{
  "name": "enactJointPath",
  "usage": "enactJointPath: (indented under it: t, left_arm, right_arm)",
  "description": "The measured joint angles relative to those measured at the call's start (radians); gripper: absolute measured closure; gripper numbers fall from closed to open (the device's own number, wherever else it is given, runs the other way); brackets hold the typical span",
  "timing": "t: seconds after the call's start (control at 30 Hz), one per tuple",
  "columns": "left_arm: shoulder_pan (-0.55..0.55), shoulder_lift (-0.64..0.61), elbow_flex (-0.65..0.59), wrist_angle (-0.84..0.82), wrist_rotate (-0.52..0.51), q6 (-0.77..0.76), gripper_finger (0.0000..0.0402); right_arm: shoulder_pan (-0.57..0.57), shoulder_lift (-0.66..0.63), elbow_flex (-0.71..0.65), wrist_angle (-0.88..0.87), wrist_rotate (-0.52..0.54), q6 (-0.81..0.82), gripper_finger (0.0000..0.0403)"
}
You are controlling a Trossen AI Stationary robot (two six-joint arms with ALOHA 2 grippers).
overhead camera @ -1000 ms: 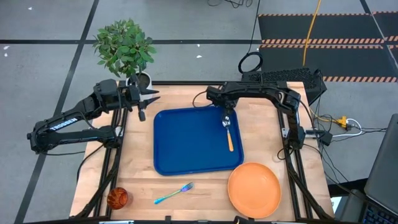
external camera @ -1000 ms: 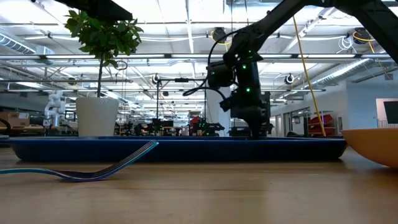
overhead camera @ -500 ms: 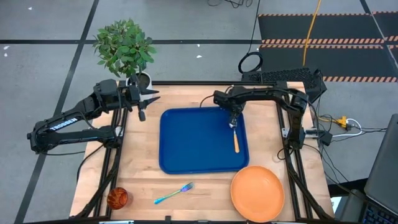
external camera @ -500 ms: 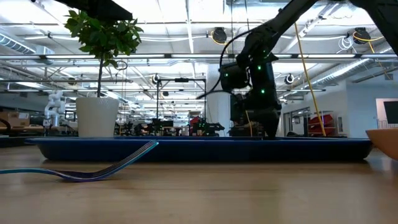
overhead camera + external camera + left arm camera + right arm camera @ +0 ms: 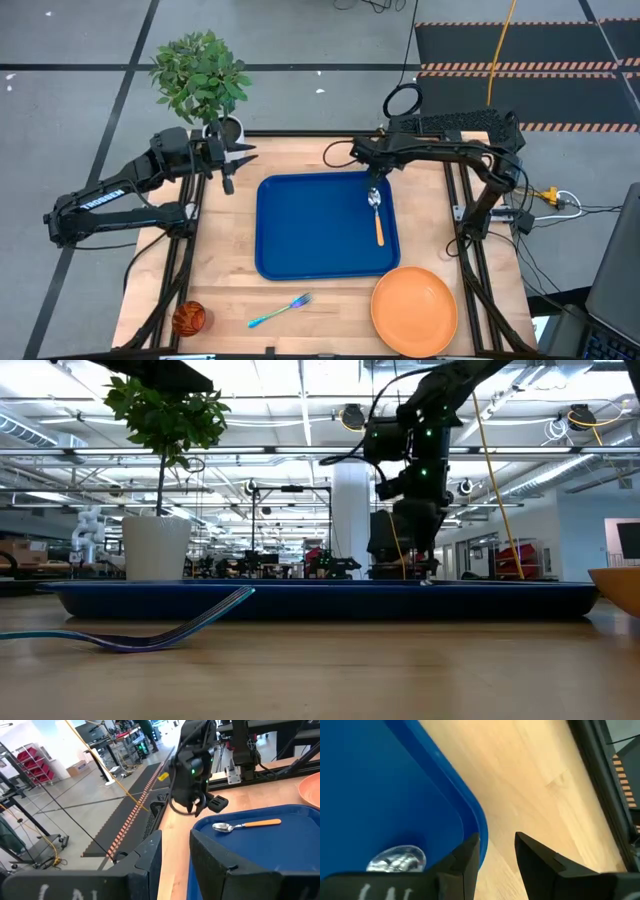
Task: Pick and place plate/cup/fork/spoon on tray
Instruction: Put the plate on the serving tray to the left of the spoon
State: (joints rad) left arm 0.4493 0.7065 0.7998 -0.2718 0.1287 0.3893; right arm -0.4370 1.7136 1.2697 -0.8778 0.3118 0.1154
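Observation:
The dark blue tray (image 5: 310, 230) lies mid-table. The spoon (image 5: 377, 217) lies flat on the tray's right part, silver bowl toward the far edge and orange handle toward the near edge; it also shows in the left wrist view (image 5: 245, 825). My right gripper (image 5: 375, 176) is open and empty, hovering above the tray's far right corner, just beyond the spoon's bowl (image 5: 397, 860). The orange plate (image 5: 415, 312) rests on the table off the tray's near right corner. The fork (image 5: 280, 311) and the red-brown cup (image 5: 188, 318) sit near the front edge. My left gripper (image 5: 238, 160) waits open at the far left.
A white pot with a green plant (image 5: 205, 85) stands at the table's far left corner, next to my left gripper. Bare wood lies between the tray and the front edge, around the fork. The table frame's dark rails run along both sides.
My right gripper went toward the table's right edge, low on the tray, and the tray, the spoon and the plate slid a little right with it. Then it rose clear of the tray and drew back toward the far edge, leaving the spoon lying on the tray.

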Motion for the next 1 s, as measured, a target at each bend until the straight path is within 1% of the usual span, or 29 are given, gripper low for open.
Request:
enactJointPath:
  t: [0.07, 0.17, 0.23, 0.27, 0.37, 0.43, 0.5, 0.63, 0.77, 0.9, 1.0]
  left_arm:
    - [0.000, 0.000, 0.000, 0.000, 0.000, 0.000, 0.0298]
    - [0.000, 0.000, 0.000, 0.000, 0.000, 0.000, 0.0298]
    - [0.000, 0.000, 0.000, 0.000, 0.000, 0.000, 0.0298]
    - [0.000, 0.000, 0.000, 0.000, 0.000, 0.000, 0.0298]
    - [0.000, 0.000, 0.000, 0.000, 0.000, 0.000, 0.0298]
    - [0.000, 0.000, 0.000, 0.000, 0.000, 0.000, 0.0298]
    - [0.000, 0.000, 0.000, 0.000, 0.000, 0.000, 0.0298]
    - [0.000, 0.000, 0.000, 0.000, 0.000, 0.000, 0.0298]
    - [0.000, 0.000, 0.000, 0.002, 0.000, -0.002, 0.0298]
    - [0.000, 0.000, 0.000, 0.002, 0.000, -0.027, 0.0298]
    - [0.000, 0.000, 0.000, -0.005, 0.000, -0.043, 0.0298]
  right_arm:
    - [0.003, -0.007, 0.000, -0.001, -0.014, 0.009, 0.0287]
    - [0.015, -0.009, 0.000, -0.001, -0.110, 0.016, 0.0287]
    - [0.035, -0.009, -0.007, 0.001, -0.151, 0.027, 0.0287]
    - [0.050, -0.009, -0.014, -0.001, -0.153, 0.031, 0.0287]
    - [0.107, -0.009, -0.034, -0.030, -0.096, 0.041, 0.0287]
    - [0.146, -0.009, -0.041, -0.047, -0.081, 0.033, 0.0287]
    - [0.186, -0.009, -0.043, -0.043, -0.091, 0.029, 0.0287]
    - [0.283, -0.009, -0.043, -0.046, -0.146, 0.035, 0.0287]
    - [0.375, -0.009, -0.043, -0.101, -0.211, 0.142, 0.0287]
    - [0.468, -0.024, -0.043, -0.234, -0.281, 0.291, 0.0287]
    - [0.550, -0.047, -0.043, -0.340, -0.292, 0.392, 0.0287]
